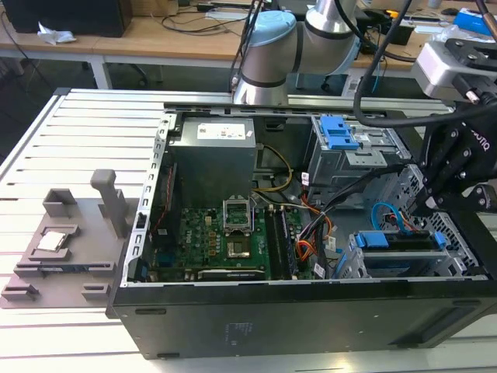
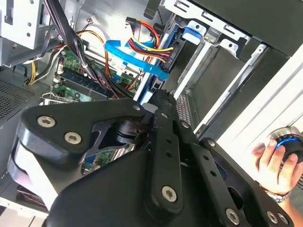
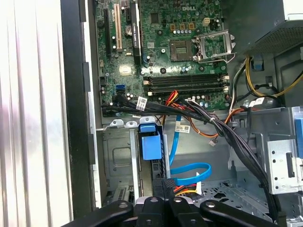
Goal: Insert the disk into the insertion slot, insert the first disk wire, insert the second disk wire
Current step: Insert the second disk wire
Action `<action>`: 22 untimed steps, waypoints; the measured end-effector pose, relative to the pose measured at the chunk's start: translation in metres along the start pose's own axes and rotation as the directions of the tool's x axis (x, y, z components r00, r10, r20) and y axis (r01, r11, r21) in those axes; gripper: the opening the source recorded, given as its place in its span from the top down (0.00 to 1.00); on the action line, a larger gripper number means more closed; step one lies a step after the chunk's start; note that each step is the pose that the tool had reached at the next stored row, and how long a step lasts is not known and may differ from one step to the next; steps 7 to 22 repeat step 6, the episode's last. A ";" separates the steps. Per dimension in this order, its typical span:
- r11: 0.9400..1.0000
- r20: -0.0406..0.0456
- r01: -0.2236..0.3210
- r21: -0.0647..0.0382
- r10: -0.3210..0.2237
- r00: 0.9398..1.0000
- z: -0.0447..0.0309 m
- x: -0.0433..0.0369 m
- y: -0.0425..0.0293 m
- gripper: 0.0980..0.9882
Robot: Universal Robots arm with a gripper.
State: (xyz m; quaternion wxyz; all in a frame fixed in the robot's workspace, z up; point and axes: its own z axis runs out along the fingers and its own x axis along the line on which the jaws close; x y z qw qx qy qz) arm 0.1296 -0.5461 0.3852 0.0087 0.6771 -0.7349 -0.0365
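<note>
The disk, in its blue carrier, sits inside the insertion slot, a grey cage at the case's front corner. The second disk wire is a light-blue flat cable that loops down to the disk's rear edge. The first disk wire, a red, yellow and black bundle, reaches the same edge. My gripper hangs over that edge with its fingers pressed together, shut, right at the blue cable's plug end. It does not pinch the plug. The exterior view places the gripper above the cage.
The open case lies on a white slatted table, with motherboard, power supply and a taller cage with blue tab. A thick black cable bundle crosses the bay. A grey fixture stands outside. A person's hand rests on a knob.
</note>
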 end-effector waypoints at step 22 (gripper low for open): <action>1.000 0.000 0.000 0.000 0.000 1.000 -0.0003 0.0000 0.0000 0.99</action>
